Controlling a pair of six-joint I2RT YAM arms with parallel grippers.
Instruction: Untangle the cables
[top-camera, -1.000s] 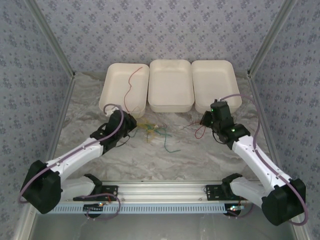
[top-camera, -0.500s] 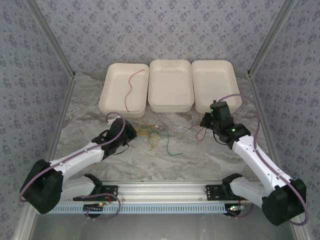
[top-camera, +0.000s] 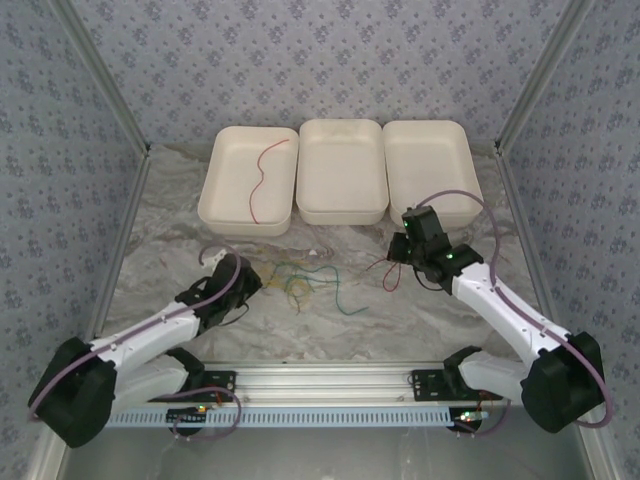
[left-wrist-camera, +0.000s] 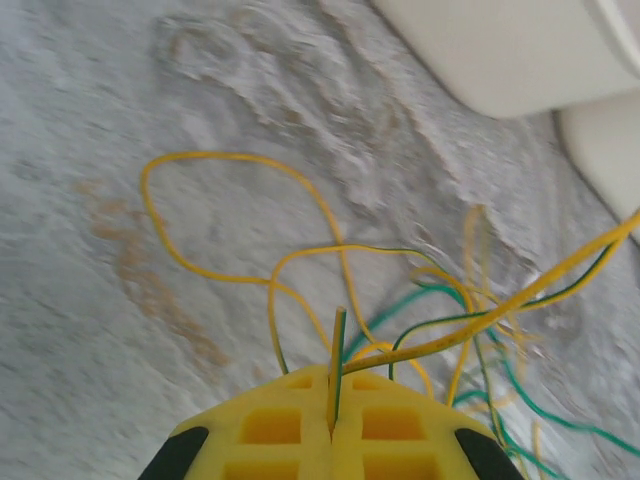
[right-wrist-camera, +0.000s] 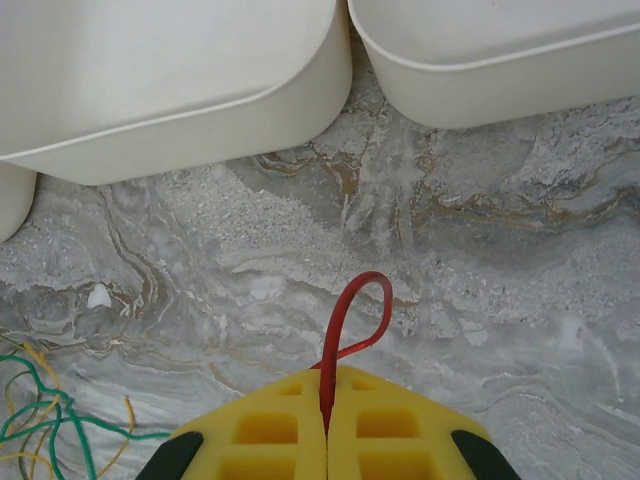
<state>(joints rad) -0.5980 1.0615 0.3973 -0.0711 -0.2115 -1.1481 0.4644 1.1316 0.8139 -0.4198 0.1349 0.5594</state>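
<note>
**Both pincers clamped on cables**

The left pincer (left-wrist-camera: 330, 428) is closed on a yellow-green cable (left-wrist-camera: 480, 322) that runs into the yellow and green tangle (top-camera: 300, 275) on the marbled surface (top-camera: 330, 335). The right pincer (right-wrist-camera: 326, 408) pinches a red cable (right-wrist-camera: 362, 300), which loops just beyond its tips. A second red cable (top-camera: 262, 178) lies in the left tray (top-camera: 212, 195).

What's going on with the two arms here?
Both arms are working on a cable tangle on the table. The left gripper is shut on a yellow cable that runs into the yellow and green tangle. The right gripper is shut on a red cable off to the tangle's right. A second red cable lies in the left white tray.
</note>
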